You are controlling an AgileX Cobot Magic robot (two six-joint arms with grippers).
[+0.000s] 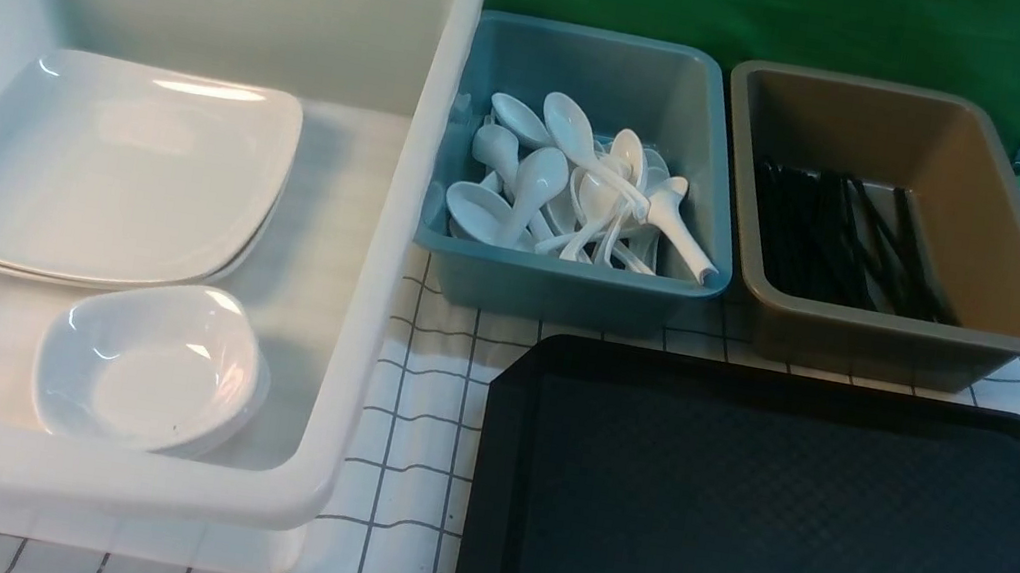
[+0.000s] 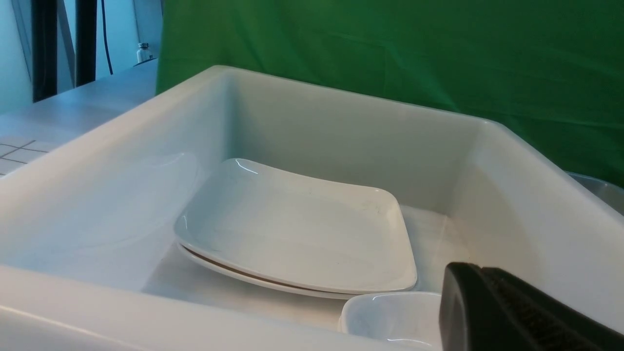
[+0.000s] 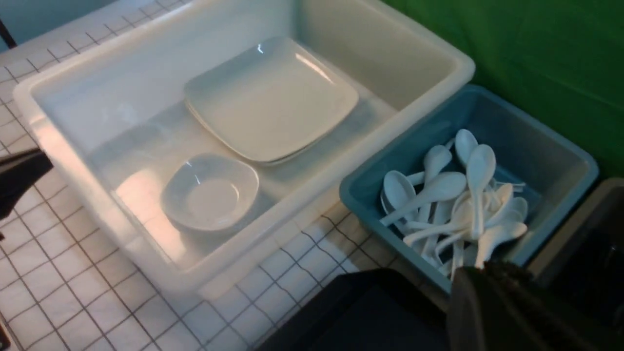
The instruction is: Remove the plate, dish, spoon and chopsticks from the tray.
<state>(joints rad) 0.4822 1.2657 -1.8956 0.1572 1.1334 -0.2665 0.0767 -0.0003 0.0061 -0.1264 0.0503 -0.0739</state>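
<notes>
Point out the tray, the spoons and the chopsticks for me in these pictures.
tray (image 1: 785, 540), front view, bare textured floor near its middle.
spoons (image 1: 575, 190), front view, middle of the white heap in the blue tub.
chopsticks (image 1: 840, 240), front view, middle of the black bundle in the brown tub.

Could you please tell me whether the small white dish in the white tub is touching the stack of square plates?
Cannot tell. In the front view the dish sits right at the plates' near edge, overlapping it; no view shows contact or a gap plainly.

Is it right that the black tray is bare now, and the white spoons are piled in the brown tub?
Not quite. The tray is bare, but the spoons are piled in the blue tub; the brown tub holds black chopsticks. The front view shows it.
</notes>
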